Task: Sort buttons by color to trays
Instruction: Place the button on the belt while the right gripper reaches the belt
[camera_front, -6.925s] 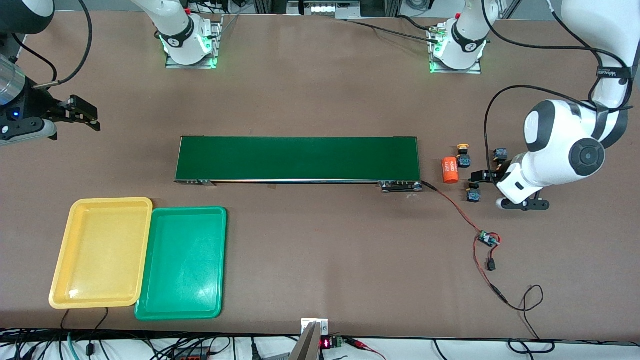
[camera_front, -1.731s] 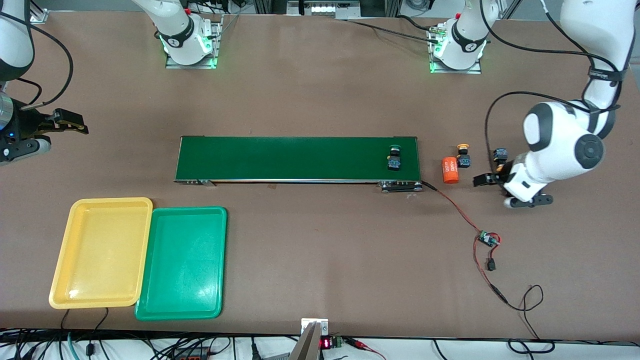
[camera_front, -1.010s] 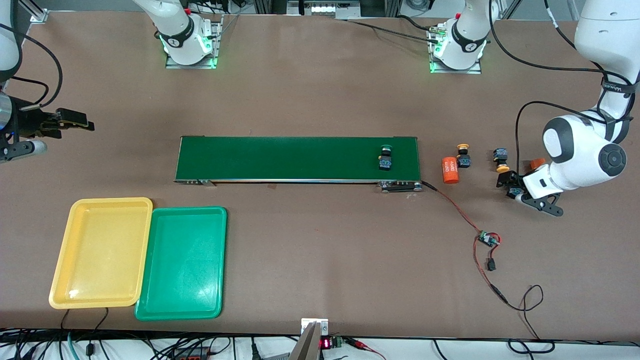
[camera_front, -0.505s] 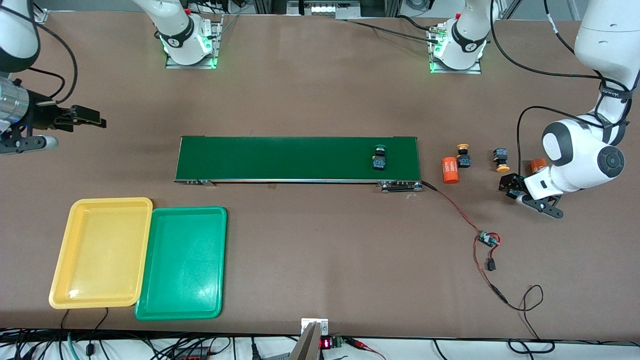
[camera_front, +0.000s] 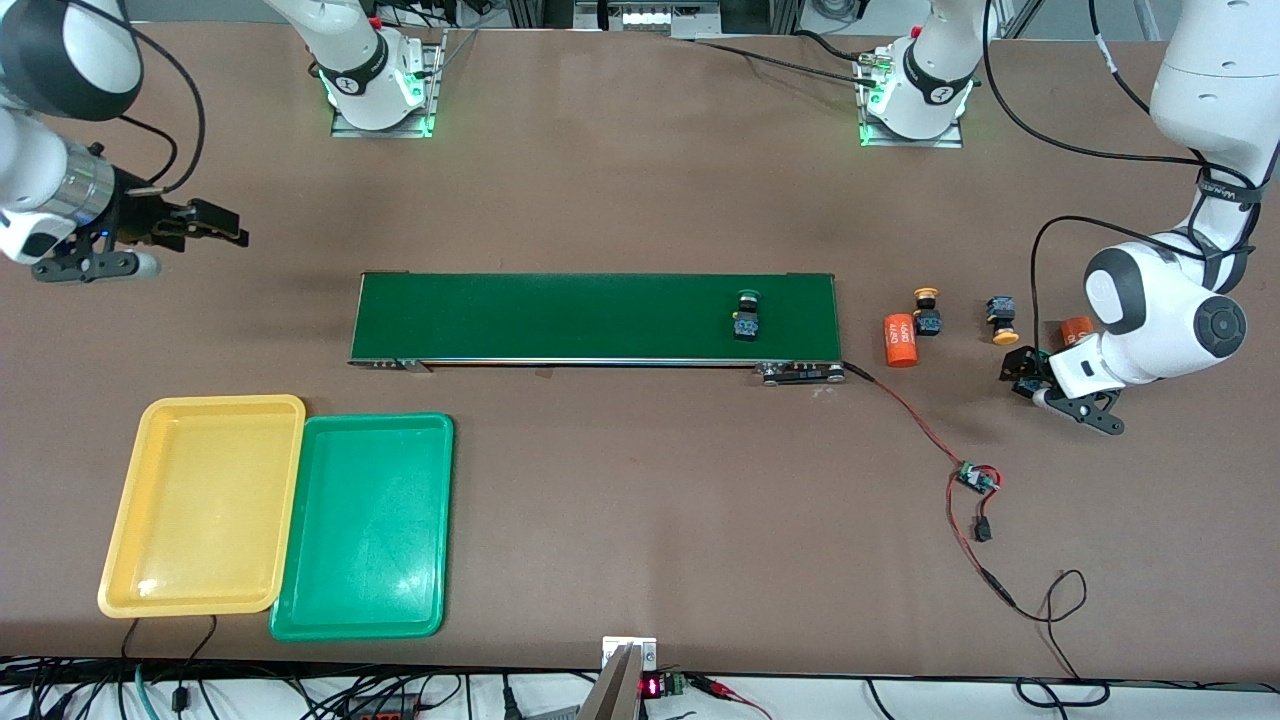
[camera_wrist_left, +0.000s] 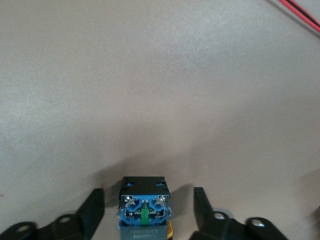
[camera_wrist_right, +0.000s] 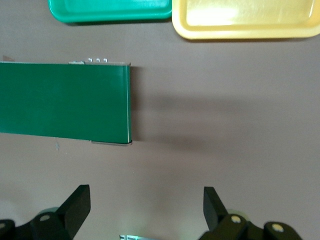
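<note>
My left gripper (camera_front: 1022, 372) (camera_wrist_left: 148, 195) is down at the table near the left arm's end, open. Its fingers (camera_wrist_left: 97, 200) straddle a black button (camera_wrist_left: 144, 210) with a gap on each side; the cap is hidden. A green-capped button (camera_front: 746, 315) rides on the belt. Two yellow-capped buttons (camera_front: 927, 308) (camera_front: 1000, 318) stand between the belt and my left gripper. The yellow tray (camera_front: 150, 420) (camera_wrist_right: 245, 17) and green tray (camera_front: 440, 430) (camera_wrist_right: 110, 10) lie side by side, nearer the front camera. My right gripper (camera_front: 225, 228) (camera_wrist_right: 145, 200) hangs open and empty over bare table.
The long dark green conveyor belt (camera_front: 590, 315) (camera_wrist_right: 65, 100) crosses the table's middle. One orange cylinder (camera_front: 901, 340) lies off its end, another (camera_front: 1076, 327) beside the left arm. Red and black wires with a small circuit board (camera_front: 975, 478) trail toward the front edge.
The green-capped button has ridden along the belt toward the right arm's end. My right gripper has swung in toward the belt. My left gripper has moved across and come down around its button.
</note>
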